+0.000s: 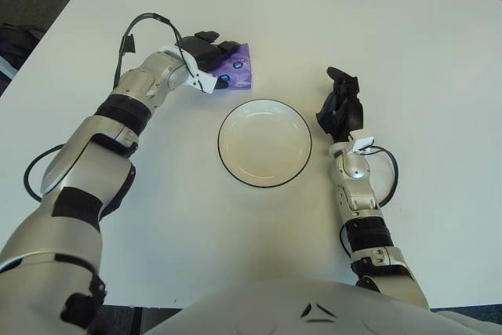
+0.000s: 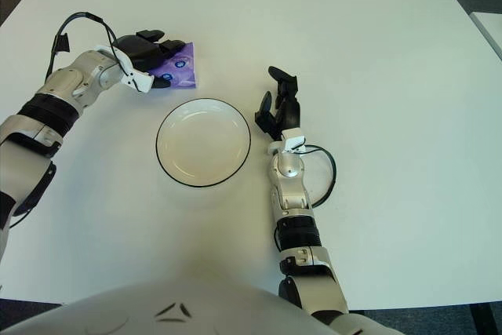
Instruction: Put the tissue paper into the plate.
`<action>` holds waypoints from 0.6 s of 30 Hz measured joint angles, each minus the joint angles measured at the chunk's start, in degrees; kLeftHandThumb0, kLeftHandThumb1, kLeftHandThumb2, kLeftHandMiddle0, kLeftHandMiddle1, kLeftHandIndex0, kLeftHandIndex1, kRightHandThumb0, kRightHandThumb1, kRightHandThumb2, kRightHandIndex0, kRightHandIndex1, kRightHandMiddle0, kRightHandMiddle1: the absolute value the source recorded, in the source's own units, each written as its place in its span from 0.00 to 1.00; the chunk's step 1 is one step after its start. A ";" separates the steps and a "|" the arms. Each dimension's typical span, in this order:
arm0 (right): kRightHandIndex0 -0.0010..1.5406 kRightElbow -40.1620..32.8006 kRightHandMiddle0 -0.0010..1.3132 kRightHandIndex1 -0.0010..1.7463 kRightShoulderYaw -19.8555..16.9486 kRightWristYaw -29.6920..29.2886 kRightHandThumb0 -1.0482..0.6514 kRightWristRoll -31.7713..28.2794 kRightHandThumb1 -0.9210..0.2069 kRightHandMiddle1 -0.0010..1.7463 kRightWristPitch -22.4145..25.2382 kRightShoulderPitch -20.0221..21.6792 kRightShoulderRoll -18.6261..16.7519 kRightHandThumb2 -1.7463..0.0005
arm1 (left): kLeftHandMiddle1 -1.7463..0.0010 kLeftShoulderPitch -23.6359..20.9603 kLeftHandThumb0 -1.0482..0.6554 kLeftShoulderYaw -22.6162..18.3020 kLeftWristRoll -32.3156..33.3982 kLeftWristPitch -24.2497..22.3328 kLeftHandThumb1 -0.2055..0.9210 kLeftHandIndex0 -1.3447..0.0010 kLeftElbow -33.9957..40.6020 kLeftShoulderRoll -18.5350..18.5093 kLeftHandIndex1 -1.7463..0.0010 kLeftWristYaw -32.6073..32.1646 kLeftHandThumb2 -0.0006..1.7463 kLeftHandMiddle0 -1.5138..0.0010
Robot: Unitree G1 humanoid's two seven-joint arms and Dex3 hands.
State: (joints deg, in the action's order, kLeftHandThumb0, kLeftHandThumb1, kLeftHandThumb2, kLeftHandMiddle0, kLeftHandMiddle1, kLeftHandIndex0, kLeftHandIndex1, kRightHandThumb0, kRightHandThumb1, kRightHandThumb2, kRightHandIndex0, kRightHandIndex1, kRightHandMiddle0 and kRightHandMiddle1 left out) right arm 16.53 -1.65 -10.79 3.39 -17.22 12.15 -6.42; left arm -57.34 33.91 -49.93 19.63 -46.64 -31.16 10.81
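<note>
Purple and glossy, the small flat tissue paper packet [image 1: 233, 69] lies on the white table [image 1: 408, 45] left of centre, just beyond the round cream plate with a dark rim [image 1: 265, 143]. From my station I see the left hand [image 1: 205, 50] reached out over the packet's left part, its dark fingers [image 2: 161, 56] lying across the wrapper and covering that side; the right part with its small printed dots shows clear. I cannot tell whether the fingers have closed on the packet or only press on top of it. The packet sits near the plate's upper left edge but apart from it, and nothing lies in the plate. My right hand [image 1: 339, 107] shows just to the right of the plate, wrist up, its black fingers loosely spread and holding nothing. A black cable [image 1: 135, 25] loops above the left forearm.
</note>
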 measured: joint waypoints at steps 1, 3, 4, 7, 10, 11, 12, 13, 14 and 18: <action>0.26 -0.04 0.00 0.04 0.00 -0.02 0.28 0.00 0.00 0.51 0.00 -0.04 -0.01 0.47 | 0.99 -0.07 0.07 0.07 0.00 0.02 1.00 1.00 -0.44 0.12 0.89 -0.41 0.48 0.93; 0.26 -0.12 0.00 0.04 0.00 -0.04 0.28 0.00 0.00 0.51 0.00 -0.13 -0.04 0.47 | 0.99 -0.19 0.07 0.27 -0.01 0.04 1.00 1.00 -1.19 0.41 0.88 -1.27 0.48 0.93; 0.26 -0.16 0.00 0.04 -0.01 -0.05 0.28 0.00 0.00 0.51 0.00 -0.18 -0.05 0.47 | 0.99 -0.23 0.07 0.38 -0.01 0.06 1.00 1.00 -1.56 0.57 0.88 -1.71 0.48 0.93; 0.26 -0.31 0.00 0.05 0.00 -0.09 0.28 0.00 0.00 0.52 0.00 -0.33 -0.08 0.47 | 0.98 -0.42 0.07 0.77 -0.02 0.34 1.00 1.00 -2.90 1.06 0.88 -3.25 0.47 0.92; 0.26 -0.63 0.00 0.04 0.00 -0.10 0.28 0.00 0.00 0.52 0.03 -0.60 -0.08 0.47 | 0.98 -0.66 0.07 1.15 -0.02 0.66 1.00 1.00 -3.78 1.25 0.87 -4.45 0.47 0.91; 0.26 -0.79 0.00 0.04 0.00 -0.10 0.28 0.00 0.00 0.52 0.05 -0.74 -0.08 0.47 | 0.98 -0.75 0.07 1.29 -0.03 0.84 1.00 1.00 -4.22 1.32 0.87 -4.98 0.47 0.91; 0.26 -0.90 0.00 0.04 0.00 -0.10 0.28 0.00 0.00 0.52 0.06 -0.83 -0.08 0.47 | 0.98 -0.78 0.07 1.41 -0.03 0.96 1.00 1.00 -4.51 1.36 0.87 -5.35 0.47 0.91; 0.26 -1.01 0.00 0.04 0.00 -0.10 0.27 0.01 0.00 0.51 0.09 -0.95 -0.08 0.47 | 0.97 -0.83 0.07 1.57 -0.05 1.09 1.00 1.00 -4.80 1.40 0.87 -5.80 0.47 0.90; 0.26 -1.19 0.00 0.04 0.00 -0.11 0.27 0.01 0.00 0.51 0.14 -1.11 -0.08 0.47 | 0.97 -0.88 0.08 1.82 -0.08 1.18 1.00 1.00 -5.15 1.44 0.87 -6.33 0.47 0.90; 0.25 -1.65 0.00 0.04 0.02 -0.11 0.27 0.05 0.00 0.51 0.37 -1.49 -0.08 0.47 | 0.97 -0.98 0.09 2.36 -0.16 1.32 1.00 1.00 -5.89 1.58 0.87 -7.58 0.45 0.89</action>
State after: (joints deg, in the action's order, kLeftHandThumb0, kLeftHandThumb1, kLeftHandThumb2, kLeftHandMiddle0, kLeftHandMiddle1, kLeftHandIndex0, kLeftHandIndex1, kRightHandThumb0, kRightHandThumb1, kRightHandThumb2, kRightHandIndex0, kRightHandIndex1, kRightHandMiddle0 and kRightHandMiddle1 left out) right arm 14.88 -1.63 -10.89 3.45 -16.85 10.66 -6.50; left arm -58.32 36.27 -50.08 20.95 -52.53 -29.58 3.23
